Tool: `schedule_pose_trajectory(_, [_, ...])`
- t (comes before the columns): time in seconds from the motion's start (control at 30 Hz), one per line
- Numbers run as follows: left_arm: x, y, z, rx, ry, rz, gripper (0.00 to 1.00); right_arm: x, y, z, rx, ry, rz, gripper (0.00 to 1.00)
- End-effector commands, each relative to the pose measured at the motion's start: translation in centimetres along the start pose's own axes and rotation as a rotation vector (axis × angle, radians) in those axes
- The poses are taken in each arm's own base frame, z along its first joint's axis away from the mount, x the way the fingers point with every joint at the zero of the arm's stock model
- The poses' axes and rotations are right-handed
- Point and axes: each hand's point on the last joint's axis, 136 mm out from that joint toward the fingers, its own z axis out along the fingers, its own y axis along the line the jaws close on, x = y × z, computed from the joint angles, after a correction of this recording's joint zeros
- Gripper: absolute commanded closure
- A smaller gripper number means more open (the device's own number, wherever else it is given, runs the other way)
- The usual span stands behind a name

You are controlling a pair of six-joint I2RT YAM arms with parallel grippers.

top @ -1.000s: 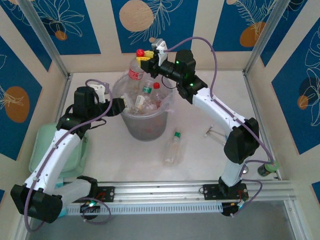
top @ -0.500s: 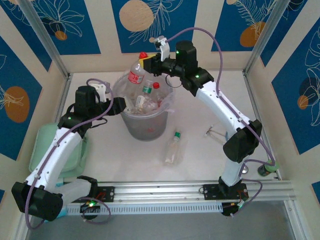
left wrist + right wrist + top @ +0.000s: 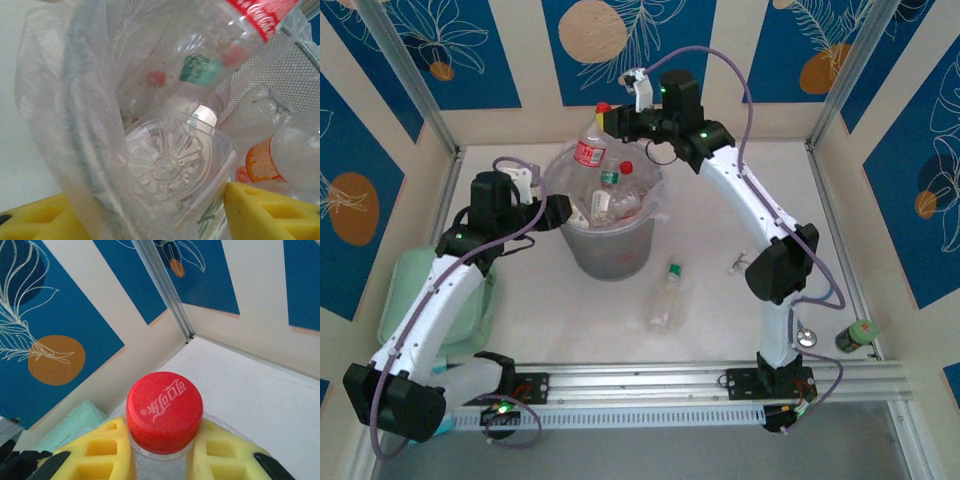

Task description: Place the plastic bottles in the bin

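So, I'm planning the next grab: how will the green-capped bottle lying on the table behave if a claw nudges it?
The green-capped bottle lies on its side on the table, so it would probably roll. It looks clear and empty, so likely light, and its thin walls may flex under a pinch.

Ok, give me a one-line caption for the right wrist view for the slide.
Right gripper shut on the neck of a red-capped plastic bottle, pale green tray and blue-patterned wall behind.

The right gripper (image 3: 612, 118) pinches a red-capped bottle (image 3: 592, 143) over the bin (image 3: 610, 255). A green-capped bottle (image 3: 666, 298) lies on the table (image 3: 720, 210).
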Motion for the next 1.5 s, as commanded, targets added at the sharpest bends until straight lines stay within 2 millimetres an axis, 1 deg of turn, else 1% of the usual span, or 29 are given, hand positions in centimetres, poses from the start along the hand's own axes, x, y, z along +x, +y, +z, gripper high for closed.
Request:
schedule_pose_trajectory(0.0, [-1.2,-1.0,0.0,0.026,-0.025,0.007,0.36,15.9,-2.1,3.6,0.022,0.485,0.326,0.99])
schedule_pose_trajectory(0.07, [-1.2,-0.9,0.0,0.023,-0.025,0.009,0.36,17.2,-2.5,3.7,0.033,0.501,0.382,0.99])
schedule_pose_trajectory(0.2, [-1.2,-0.9,0.1,0.022,-0.024,0.010,0.36,18.9,-2.8,3.7,0.041,0.511,0.442,0.98])
schedule_pose_trajectory(0.23, [-1.1,-0.9,0.2,0.024,-0.023,0.010,0.36,19.2,-2.8,3.7,0.040,0.517,0.450,0.97])
schedule_pose_trajectory(0.3, [-1.1,-0.9,0.3,0.027,-0.023,0.007,0.36,19.2,-2.6,3.6,0.038,0.514,0.449,0.95])
schedule_pose_trajectory(0.4, [-1.1,-0.9,0.4,0.027,-0.021,0.006,0.36,17.4,-1.7,2.9,0.027,0.479,0.411,0.91])
schedule_pose_trajectory(0.5, [-1.2,-0.9,0.2,0.025,-0.027,0.010,0.36,14.9,-0.6,1.7,0.029,0.435,0.343,0.81])
schedule_pose_trajectory(0.6, [-1.2,-0.8,0.0,0.019,-0.029,0.012,0.36,11.9,0.8,0.0,0.037,0.382,0.248,0.62])
schedule_pose_trajectory(0.7, [-1.1,-0.8,-0.1,0.014,-0.027,0.017,0.36,9.1,1.8,-2.2,0.063,0.315,0.140,0.43])
schedule_pose_trajectory(0.77, [-1.2,-0.8,-0.2,0.013,-0.029,0.019,0.36,7.4,1.9,-3.7,0.103,0.264,0.072,0.37])
schedule_pose_trajectory(0.8, [-1.2,-0.8,-0.3,0.013,-0.030,0.019,0.36,6.6,2.0,-4.5,0.120,0.242,0.046,0.30])
schedule_pose_trajectory(0.83, [-1.2,-0.9,-0.3,0.014,-0.029,0.019,0.35,5.8,1.9,-5.2,0.139,0.218,0.018,0.29])
schedule_pose_trajectory(0.9, [-1.2,-0.9,-0.4,0.016,-0.030,0.018,0.35,4.5,1.6,-6.3,0.173,0.182,-0.013,0.28])
schedule_pose_trajectory(0.97, [-1.3,-0.9,-0.6,0.015,-0.036,0.019,0.35,3.3,1.4,-6.9,0.188,0.143,-0.026,0.29])
schedule_pose_trajectory(1.07, [-1.3,-0.9,-0.6,0.009,-0.039,0.019,0.35,1.3,1.8,-6.7,0.172,0.071,-0.042,0.32])
schedule_pose_trajectory(1.17, [-1.2,-0.8,-0.5,0.011,-0.032,0.016,0.35,-0.6,2.3,-5.2,0.130,-0.015,-0.066,0.39])
schedule_pose_trajectory(1.27, [-1.1,-0.8,-0.5,0.013,-0.032,0.012,0.35,-2.1,2.6,-3.4,0.096,-0.097,-0.093,0.51])
schedule_pose_trajectory(1.37, [-1.0,-0.8,-0.4,0.012,-0.031,0.011,0.35,-2.6,2.6,-1.1,0.079,-0.139,-0.120,0.60])
schedule_pose_trajectory(1.47, [-0.9,-0.7,-0.2,0.015,-0.022,0.008,0.35,-2.6,2.5,1.4,0.086,-0.152,-0.180,0.63])
